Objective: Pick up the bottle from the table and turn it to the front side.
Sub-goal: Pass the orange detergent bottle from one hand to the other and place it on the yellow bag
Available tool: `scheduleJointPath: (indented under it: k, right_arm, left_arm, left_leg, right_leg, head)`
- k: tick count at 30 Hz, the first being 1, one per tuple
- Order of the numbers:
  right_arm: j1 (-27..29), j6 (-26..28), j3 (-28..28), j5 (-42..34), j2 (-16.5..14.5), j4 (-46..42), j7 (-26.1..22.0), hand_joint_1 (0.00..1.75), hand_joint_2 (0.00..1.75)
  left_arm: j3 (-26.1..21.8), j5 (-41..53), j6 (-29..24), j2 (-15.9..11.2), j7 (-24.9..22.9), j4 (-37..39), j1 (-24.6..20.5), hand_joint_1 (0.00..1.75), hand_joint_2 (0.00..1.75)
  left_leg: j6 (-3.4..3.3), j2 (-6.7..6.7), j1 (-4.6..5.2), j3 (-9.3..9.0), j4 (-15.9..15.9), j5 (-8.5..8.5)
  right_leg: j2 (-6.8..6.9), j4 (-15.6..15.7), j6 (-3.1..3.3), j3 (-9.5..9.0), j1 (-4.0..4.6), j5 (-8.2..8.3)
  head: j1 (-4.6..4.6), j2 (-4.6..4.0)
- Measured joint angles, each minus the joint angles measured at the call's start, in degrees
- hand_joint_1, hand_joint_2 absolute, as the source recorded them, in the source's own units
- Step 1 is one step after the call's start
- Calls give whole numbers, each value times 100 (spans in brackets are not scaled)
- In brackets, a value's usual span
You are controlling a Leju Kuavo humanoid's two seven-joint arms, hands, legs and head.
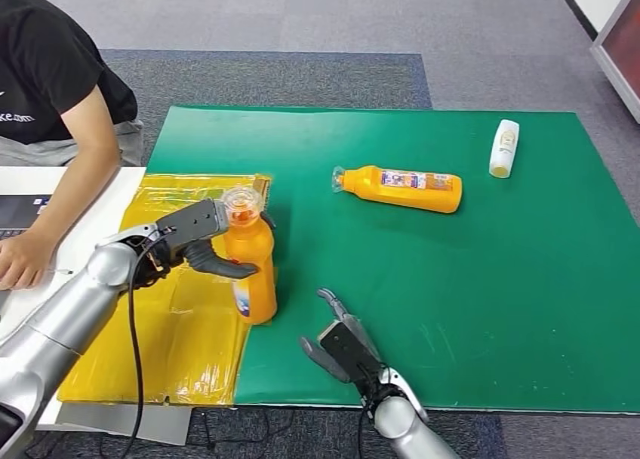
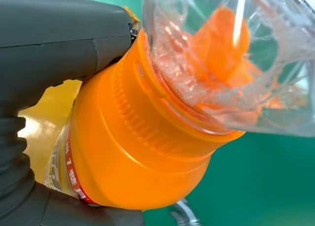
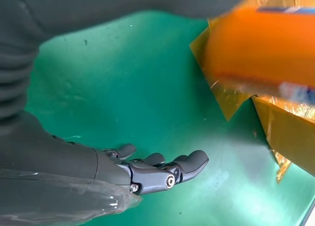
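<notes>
Orange bottle (image 1: 252, 264) gripped upright by left hand (image 1: 198, 237) at the edge of yellow film (image 1: 162, 329) and green mat (image 1: 453, 299), probably for turning its label forward. Right hand (image 1: 341, 345) open nearby, holding nothing, likely waiting to assist.

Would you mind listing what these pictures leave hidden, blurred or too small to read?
- Held orange bottle: label mostly hidden behind the left hand in the head view, cut off in the left wrist view.
- Same bottle in the right wrist view: blurred, cut by the edge.
- Lying orange bottle and white bottle: print too small.
- Right hand: palm side unseen.
</notes>
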State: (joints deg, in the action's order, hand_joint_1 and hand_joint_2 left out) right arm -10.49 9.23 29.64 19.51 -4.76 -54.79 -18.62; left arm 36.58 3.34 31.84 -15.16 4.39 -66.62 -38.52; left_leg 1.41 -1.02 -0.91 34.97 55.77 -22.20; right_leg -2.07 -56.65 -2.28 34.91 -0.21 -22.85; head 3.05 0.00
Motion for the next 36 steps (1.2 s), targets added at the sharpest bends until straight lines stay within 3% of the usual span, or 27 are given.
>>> scheduleJointPath:
  k: [4,11,15,22,36]
  right_arm:
    - [46,14,-21,-51,0,37,-32,0,175]
    - [79,41,-74,-80,0,70,-66,0,175]
    - [69,24,-79,-80,0,85,-70,0,175]
    - [37,-41,-79,-91,0,121,-75,0,175]
    - [-56,-113,-36,-201,0,296,-46,0,175]
  left_arm:
    - [343,-227,423,-409,-163,-7,-438,175,175]
    - [893,-969,718,-1101,-432,-213,-1030,175,175]
    - [1157,-1270,855,-1324,-584,-323,-1259,175,175]
    - [1579,-1904,977,-1442,-870,-345,-1562,175,175]
    - [2806,-1569,1223,-1667,-838,-244,-1773,175,175]
  left_leg:
    - [1,0,0,2,0,0]
    - [0,1,0,5,0,0]
    - [0,1,1,5,0,1]
    - [-1,0,1,5,1,2]
    - [-1,0,1,4,1,2]
  right_leg:
    - [-1,-1,0,2,1,0]
    - [0,-1,0,4,0,0]
    - [0,-1,0,3,0,0]
    - [0,-1,-3,2,-1,3]
    - [0,-1,-4,-1,0,3]
  head:
    - [-1,0]
    - [0,0]
    - [0,0]
    - [1,0]
    - [0,0]
